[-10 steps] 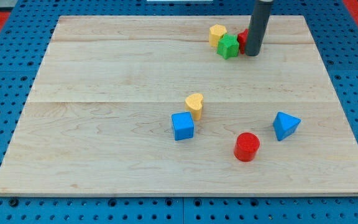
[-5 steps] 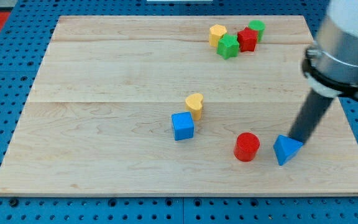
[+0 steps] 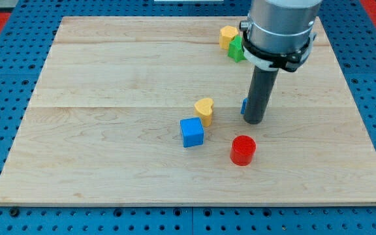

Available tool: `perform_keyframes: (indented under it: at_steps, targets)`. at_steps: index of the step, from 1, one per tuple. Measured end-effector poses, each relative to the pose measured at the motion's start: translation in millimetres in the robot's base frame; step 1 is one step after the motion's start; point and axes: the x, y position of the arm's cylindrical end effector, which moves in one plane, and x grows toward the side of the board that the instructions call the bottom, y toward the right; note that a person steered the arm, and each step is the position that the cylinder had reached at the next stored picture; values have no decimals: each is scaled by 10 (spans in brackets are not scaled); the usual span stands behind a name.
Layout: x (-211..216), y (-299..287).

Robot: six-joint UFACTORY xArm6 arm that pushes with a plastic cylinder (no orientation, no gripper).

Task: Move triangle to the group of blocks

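Observation:
My tip (image 3: 254, 121) stands on the board right of centre. The blue triangle (image 3: 243, 106) is almost wholly hidden behind the rod; only a thin blue sliver shows at the rod's left edge, touching it. A yellow heart block (image 3: 204, 110) and a blue cube (image 3: 191, 132) sit left of the tip. A red cylinder (image 3: 243, 150) lies just below the tip. At the view's top a yellow block (image 3: 227, 35) and a green block (image 3: 235, 47) of the group show; the arm hides the others.
The wooden board (image 3: 109, 98) lies on a blue pegboard. The arm's grey body (image 3: 281, 26) covers the board's upper right.
The tip swept from the top group down to the lower right, then up and left with the blue triangle. The red cylinder shifted slightly left and up.

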Motion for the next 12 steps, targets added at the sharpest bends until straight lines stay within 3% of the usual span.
perform_keyframes:
  at_steps: [4, 6, 7, 8, 10, 11, 12]
  targets:
    - [-876, 6]
    - [-880, -95]
    - [-613, 22]
    - [-819, 135]
    - [-1623, 82]
    - [-1017, 82]
    - [-28, 116]
